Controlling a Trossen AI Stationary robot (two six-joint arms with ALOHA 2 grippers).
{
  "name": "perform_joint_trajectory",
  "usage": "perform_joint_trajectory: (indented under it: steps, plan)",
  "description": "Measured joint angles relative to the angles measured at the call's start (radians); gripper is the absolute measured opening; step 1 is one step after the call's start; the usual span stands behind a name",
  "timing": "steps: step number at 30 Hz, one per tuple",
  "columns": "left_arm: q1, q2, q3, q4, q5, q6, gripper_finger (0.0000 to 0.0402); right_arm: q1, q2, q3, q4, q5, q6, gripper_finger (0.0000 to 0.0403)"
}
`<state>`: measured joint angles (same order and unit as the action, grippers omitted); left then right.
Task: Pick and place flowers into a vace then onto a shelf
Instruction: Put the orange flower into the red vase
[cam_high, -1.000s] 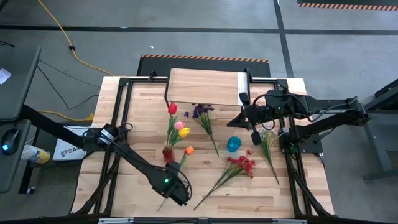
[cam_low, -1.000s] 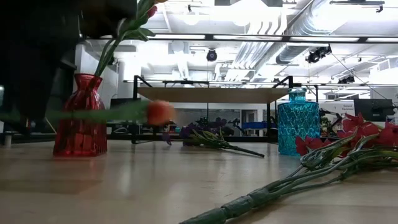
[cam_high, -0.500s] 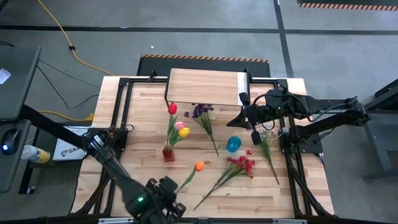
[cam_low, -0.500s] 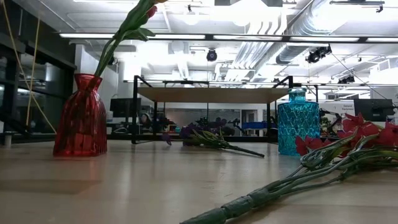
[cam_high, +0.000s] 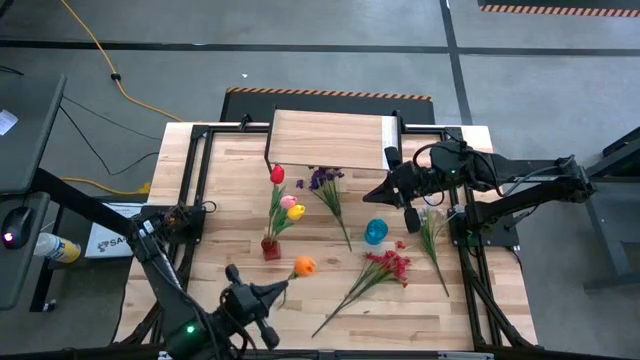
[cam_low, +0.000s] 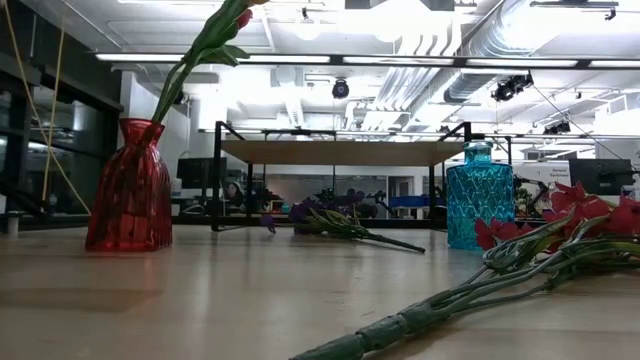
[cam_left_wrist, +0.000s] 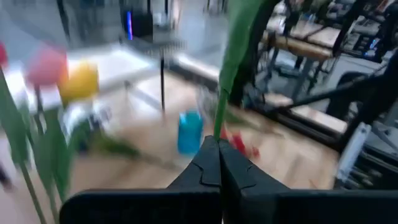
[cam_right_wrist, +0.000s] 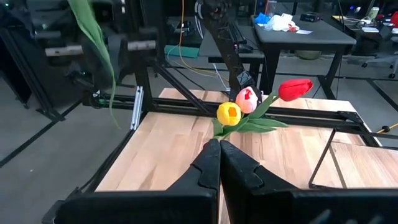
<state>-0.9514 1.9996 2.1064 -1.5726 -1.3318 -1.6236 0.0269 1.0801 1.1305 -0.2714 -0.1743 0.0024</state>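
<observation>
Orange tulip (cam_high: 305, 266) lifted above the near part of the surface (cam_high: 225, 190), green stem clenched in the jaws of the left gripper (cam_left_wrist: 219, 144), blossom pointing up. Judged as mid-carry: picked, not yet placed.

Next move: bringing the stem end over the vase mouth, then lowering it beside the red, pink and yellow tulips (cam_high: 287, 203) already standing there. Narrow neck and crowded, so likely a steep, slow entry.

Farther out: blue vase (cam_high: 375, 232) empty, red blossom spray (cam_high: 390, 265) lying just beside it toward the near edge, purple spray (cam_high: 325, 181) flat between vases and shelf (cam_high: 328, 140). Shelf top bare, ready for a filled vase.

Right gripper (cam_right_wrist: 219, 144) waiting above the surface near the blue vase, jaws clenched on nothing.

Open wood left of the red vase and along the near edge; left gripper working close to that edge, with little margin behind.
</observation>
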Motion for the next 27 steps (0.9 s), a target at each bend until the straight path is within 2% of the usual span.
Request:
perform_joint_trajectory:
  steps: [11,14,21,27]
  plan:
    - [0.024,-0.058,0.001,0.001,-0.234,0.449,0.002,0.0,0.0,0.0,0.007,-0.001,0.0,0.0]
    - [0.049,-0.057,0.001,0.001,-0.241,0.55,0.002,0.0,0.0,0.0,0.007,-0.001,-0.001,0.0]
    - [0.124,-0.057,-0.022,0.001,-0.242,0.545,0.002,0.0,0.0,0.0,0.007,-0.001,-0.002,0.0]
    - [0.131,-0.063,-0.113,0.002,-0.222,0.369,0.002,0.0,0.0,0.0,0.006,-0.034,-0.002,0.0]
